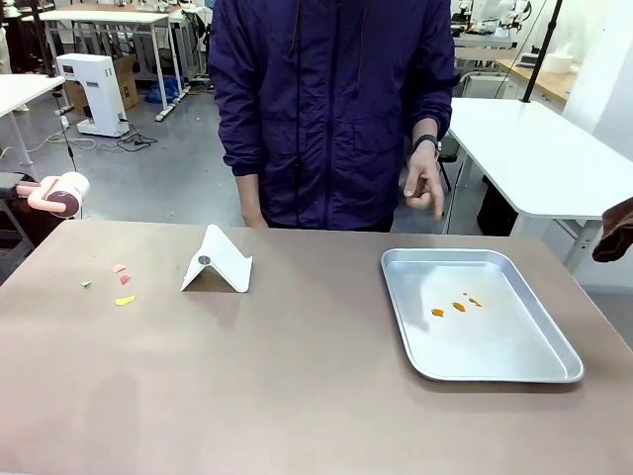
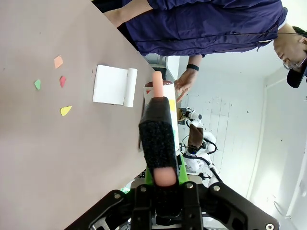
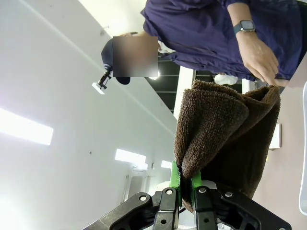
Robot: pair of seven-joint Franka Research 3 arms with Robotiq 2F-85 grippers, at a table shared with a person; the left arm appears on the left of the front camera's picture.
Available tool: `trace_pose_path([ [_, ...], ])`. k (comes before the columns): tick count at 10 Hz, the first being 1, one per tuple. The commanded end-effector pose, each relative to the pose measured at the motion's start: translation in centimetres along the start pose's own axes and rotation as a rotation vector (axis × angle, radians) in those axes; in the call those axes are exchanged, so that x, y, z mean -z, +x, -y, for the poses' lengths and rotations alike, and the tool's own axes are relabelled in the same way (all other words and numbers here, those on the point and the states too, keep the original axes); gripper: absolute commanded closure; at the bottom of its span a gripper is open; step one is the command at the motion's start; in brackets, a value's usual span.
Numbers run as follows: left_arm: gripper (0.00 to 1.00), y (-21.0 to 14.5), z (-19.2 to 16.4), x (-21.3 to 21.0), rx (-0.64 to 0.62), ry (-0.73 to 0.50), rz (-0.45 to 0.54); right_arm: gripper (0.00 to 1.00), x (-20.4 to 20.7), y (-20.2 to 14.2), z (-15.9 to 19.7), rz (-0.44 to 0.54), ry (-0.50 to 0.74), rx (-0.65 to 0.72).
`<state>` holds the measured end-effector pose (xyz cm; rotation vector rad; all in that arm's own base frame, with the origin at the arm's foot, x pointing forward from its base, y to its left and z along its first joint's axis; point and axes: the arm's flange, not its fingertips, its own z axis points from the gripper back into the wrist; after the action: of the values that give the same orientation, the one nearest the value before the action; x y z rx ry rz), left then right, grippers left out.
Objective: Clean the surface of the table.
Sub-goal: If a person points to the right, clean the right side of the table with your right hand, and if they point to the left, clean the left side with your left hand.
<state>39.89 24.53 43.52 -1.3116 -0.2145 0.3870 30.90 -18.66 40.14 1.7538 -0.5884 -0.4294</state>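
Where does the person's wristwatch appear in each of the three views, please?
Front view: the wristwatch is upper right of centre, above the metal tray.
Left wrist view: upper middle, right of the white folded card.
Right wrist view: top right, above the brown cloth.
Shared landmark: the dark blue jacket beside it.

A stand [image 1: 220, 263] and tray [image 1: 495, 336] interrupt the open table [image 1: 297, 396].

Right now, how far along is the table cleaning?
Barely begun, it seems. Done: perhaps only the few orange bits lying in the tray. In hand: the left tool grips a roller, the right tool grips a brown cloth, both held at the table's sides. Left: four coloured scraps sit on the table near a white folded card, untouched.
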Motion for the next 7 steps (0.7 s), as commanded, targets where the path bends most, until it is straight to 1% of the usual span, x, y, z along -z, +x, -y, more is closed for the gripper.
trace_pose_path([
  [1,1.0,-0.4,0.2,-0.1,0.016,-0.005,-0.01,1.0,0.0,-0.2,-0.6,-0.006,0.01,0.001],
  [4,1.0,-0.4,0.2,-0.1,0.016,-0.005,-0.01,1.0,0.0,-0.2,-0.6,-0.006,0.01,0.001],
  [5,1.0,-0.4,0.2,-0.1,0.016,-0.005,-0.01,0.9,0.0,0.0,0.0,0.0,0.0,0.0],
  [7,1.0,-0.4,0.2,-0.1,0.016,-0.005,-0.01,0.9,3.1,0.7,-0.2,-0.157,-0.121,-0.032],
])
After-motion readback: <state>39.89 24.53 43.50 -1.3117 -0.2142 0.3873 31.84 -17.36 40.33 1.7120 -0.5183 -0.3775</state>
